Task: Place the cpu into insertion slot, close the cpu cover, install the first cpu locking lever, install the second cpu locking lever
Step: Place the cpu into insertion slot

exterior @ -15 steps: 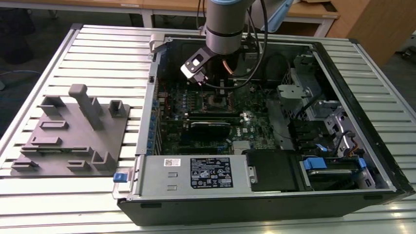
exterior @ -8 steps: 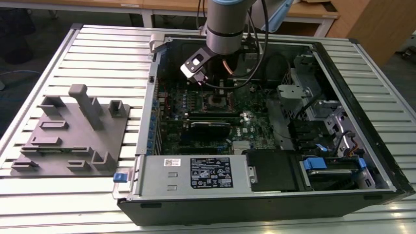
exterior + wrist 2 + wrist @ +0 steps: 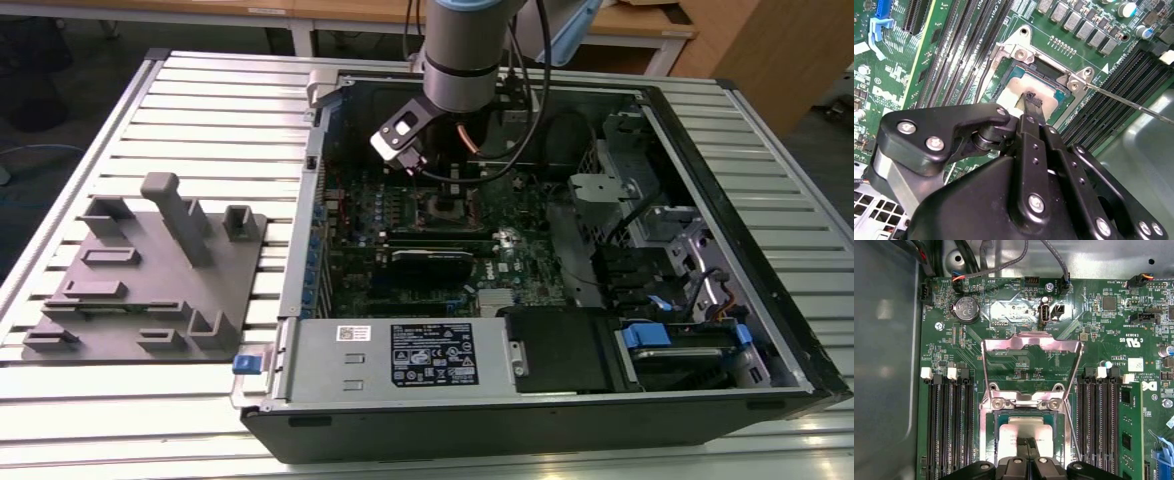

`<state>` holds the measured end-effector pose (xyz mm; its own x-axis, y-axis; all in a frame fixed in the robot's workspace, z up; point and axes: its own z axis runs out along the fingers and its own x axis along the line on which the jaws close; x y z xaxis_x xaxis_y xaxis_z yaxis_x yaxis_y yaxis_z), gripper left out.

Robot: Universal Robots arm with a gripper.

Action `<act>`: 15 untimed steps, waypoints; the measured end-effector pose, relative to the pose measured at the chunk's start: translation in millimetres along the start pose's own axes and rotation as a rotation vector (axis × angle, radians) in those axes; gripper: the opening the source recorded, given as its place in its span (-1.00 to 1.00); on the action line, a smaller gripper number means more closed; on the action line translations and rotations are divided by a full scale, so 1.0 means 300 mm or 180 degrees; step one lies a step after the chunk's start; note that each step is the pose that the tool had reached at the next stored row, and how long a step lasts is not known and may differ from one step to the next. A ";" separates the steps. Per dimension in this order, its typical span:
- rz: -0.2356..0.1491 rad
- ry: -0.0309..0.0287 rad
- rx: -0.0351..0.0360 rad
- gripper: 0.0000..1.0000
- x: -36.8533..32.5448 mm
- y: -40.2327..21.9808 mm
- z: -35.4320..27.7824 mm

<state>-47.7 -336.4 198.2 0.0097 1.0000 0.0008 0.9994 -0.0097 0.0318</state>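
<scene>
cpu [image 3: 1023, 427] flat in socket [image 3: 988, 432], metal top up | cpu cover [image 3: 1029, 343] raised | hand [image 3: 1027, 442] clenched over cpu

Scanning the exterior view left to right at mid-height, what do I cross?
In order: grey fixture plate → computer case's left wall → gripper above the cpu → silvery drive cage → case's right wall.

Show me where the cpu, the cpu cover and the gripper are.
cpu [image 3: 1013, 429]: first wrist view, bare metal top.
cpu cover [image 3: 1029, 343]: first wrist view, frame's free-end bar.
gripper [image 3: 1028, 442]: first wrist view, between its fingertips.
</scene>
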 end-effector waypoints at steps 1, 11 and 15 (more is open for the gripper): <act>0.0000 -0.0001 0.0000 -0.80 0.000 0.000 0.001; 0.0000 0.0003 -0.0002 -0.80 0.001 0.001 -0.023; 0.0000 0.0002 -0.0002 -0.80 0.000 0.002 -0.053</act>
<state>-47.6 -336.3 214.2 0.0097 1.0000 0.0016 0.9994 -0.0097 0.0323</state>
